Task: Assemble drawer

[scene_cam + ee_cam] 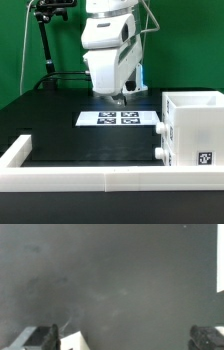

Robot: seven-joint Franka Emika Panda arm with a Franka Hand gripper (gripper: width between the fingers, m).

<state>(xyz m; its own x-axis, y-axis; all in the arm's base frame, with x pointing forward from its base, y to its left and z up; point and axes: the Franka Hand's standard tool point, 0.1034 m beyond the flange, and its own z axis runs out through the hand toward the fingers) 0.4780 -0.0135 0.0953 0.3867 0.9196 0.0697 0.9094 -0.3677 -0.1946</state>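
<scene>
The white drawer unit (193, 128) stands at the exterior view's right, near the front rim. Two small knobs (160, 130) show on its side that faces the view's left, and a square tag (205, 157) shows on its front. My gripper (119, 99) hangs some way above the table beside the marker board (120, 118), well apart from the drawer. In the wrist view my gripper (125, 339) is open and empty, with the dark fingertips (45, 339) far apart over the dark table. A white corner (78, 340) lies by one finger; I cannot tell what it is.
A low white rim (70, 165) runs along the table's front and turns back at the exterior view's left. A black camera stand (45, 40) stands at the back left. A white sliver (220, 283) shows at the wrist view's edge.
</scene>
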